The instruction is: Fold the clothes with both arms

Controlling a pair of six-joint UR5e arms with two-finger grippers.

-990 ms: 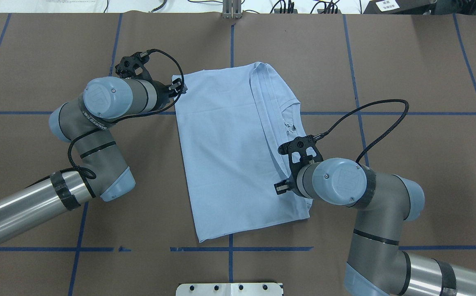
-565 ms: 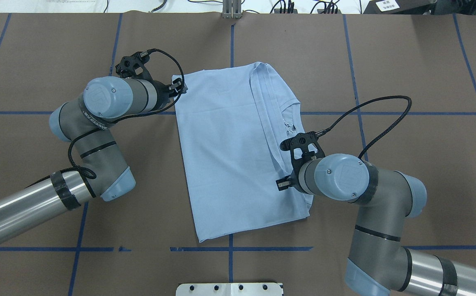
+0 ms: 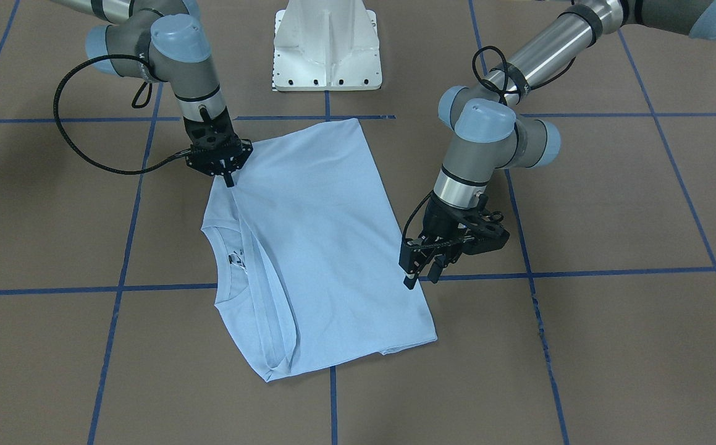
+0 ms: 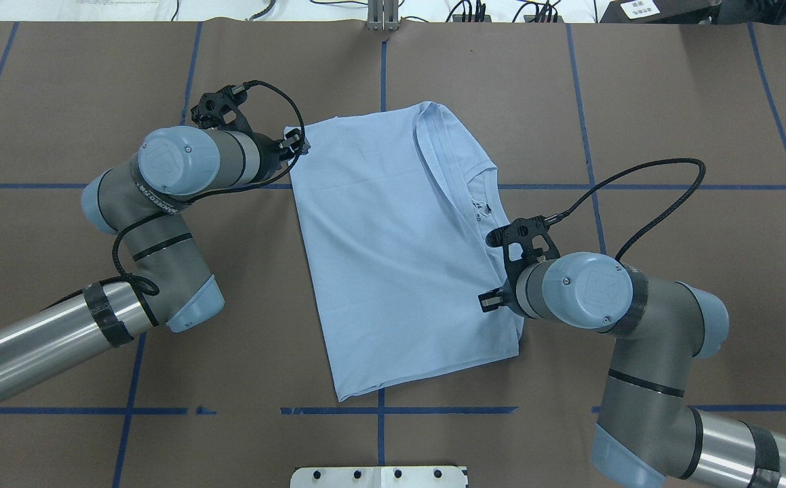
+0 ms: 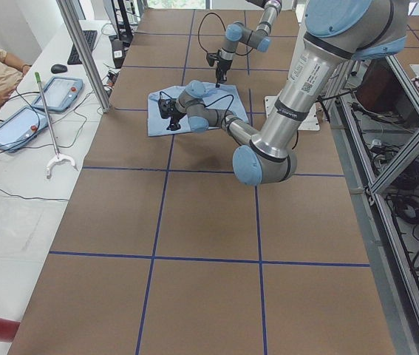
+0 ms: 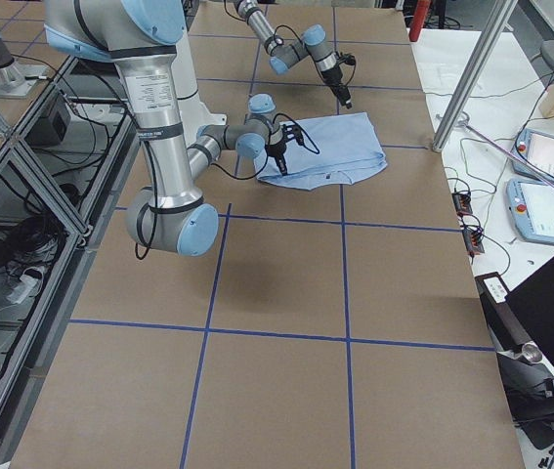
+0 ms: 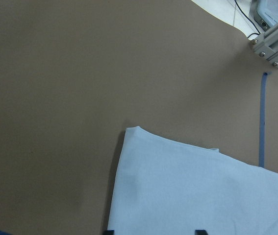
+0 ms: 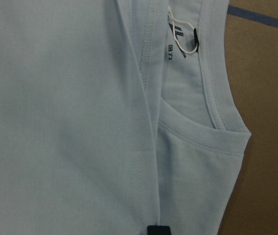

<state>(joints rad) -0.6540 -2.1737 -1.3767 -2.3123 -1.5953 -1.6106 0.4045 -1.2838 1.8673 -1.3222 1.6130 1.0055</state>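
The light blue T-shirt (image 4: 393, 257) lies folded lengthwise on the brown table (image 4: 671, 102); it also shows in the front view (image 3: 320, 247). Its neck and white neck tag (image 8: 178, 41) show at the folded side; the chest print is hidden. My right gripper (image 4: 489, 301) is shut on the shirt's folded edge below the neck; it also shows in the front view (image 3: 228, 180). My left gripper (image 3: 421, 278) is open, low over the shirt's opposite edge near a far corner (image 7: 134, 129). Its fingertips (image 7: 200, 231) are apart.
The white pedestal base (image 3: 327, 43) stands at the robot's side of the table. Blue tape lines (image 4: 379, 410) cross the table. A metal post (image 5: 83, 52) and operators' tablets (image 5: 58, 92) stand beyond the table's far edge.
My right gripper has moved to the right and dragged the shirt's folded side and lower edge with it. The left arm has not moved.
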